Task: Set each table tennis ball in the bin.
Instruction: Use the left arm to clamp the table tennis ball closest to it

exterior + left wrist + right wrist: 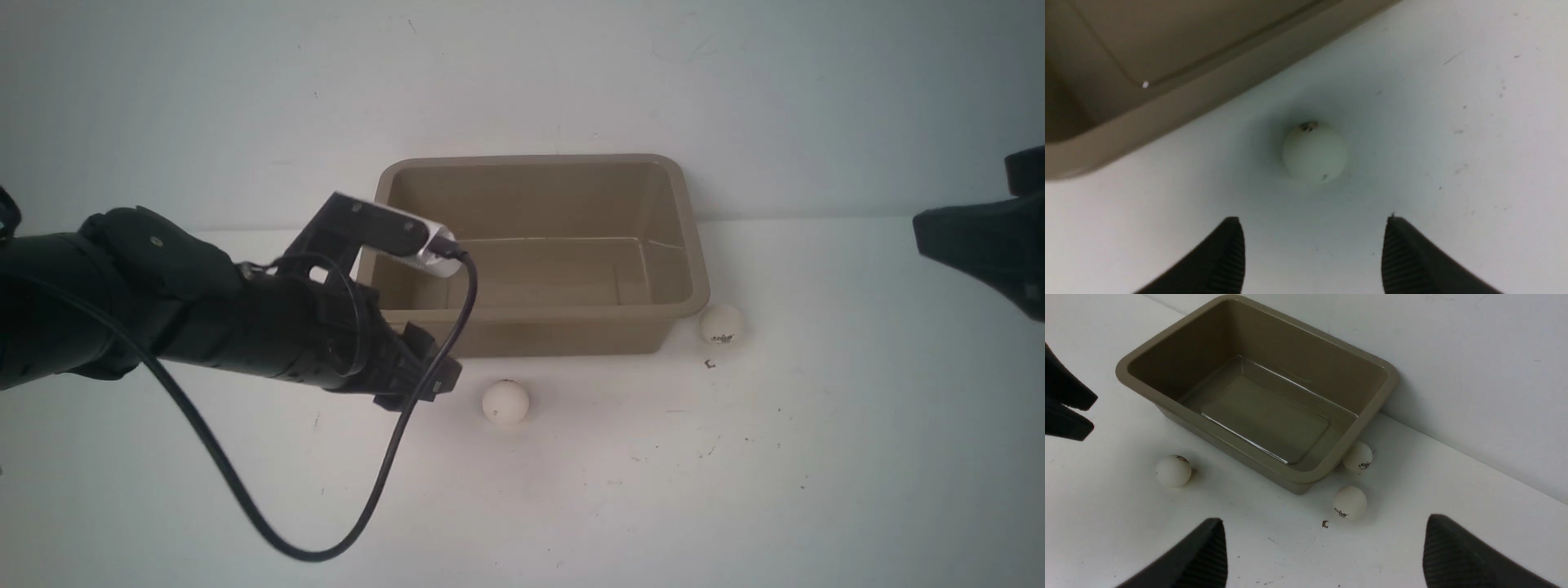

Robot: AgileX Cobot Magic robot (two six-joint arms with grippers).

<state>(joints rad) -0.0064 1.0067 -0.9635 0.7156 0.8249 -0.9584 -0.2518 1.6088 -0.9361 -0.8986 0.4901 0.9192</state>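
Note:
The taupe bin [690, 245] stands at the back middle against the wall, and it is empty. One white ball [505, 402] lies in front of it. My left gripper [437, 380] is open just left of this ball; in the left wrist view the ball [1314, 152] lies a little ahead of the open gripper [1312, 222]. A second ball [721, 325] with a dark logo sits at the bin's front right corner. The right wrist view shows the bin [1384, 392] and three balls: [1173, 470], [1350, 502], and one [1358, 457] against the bin's short side. My right gripper [1325, 522] is open and empty, far right [927, 233].
The white wall [522, 82] rises right behind the bin. A small brown speck [709, 363] lies near the right ball. A black cable [245, 498] loops from the left arm over the table in front. The left gripper also shows in the right wrist view [1069, 412].

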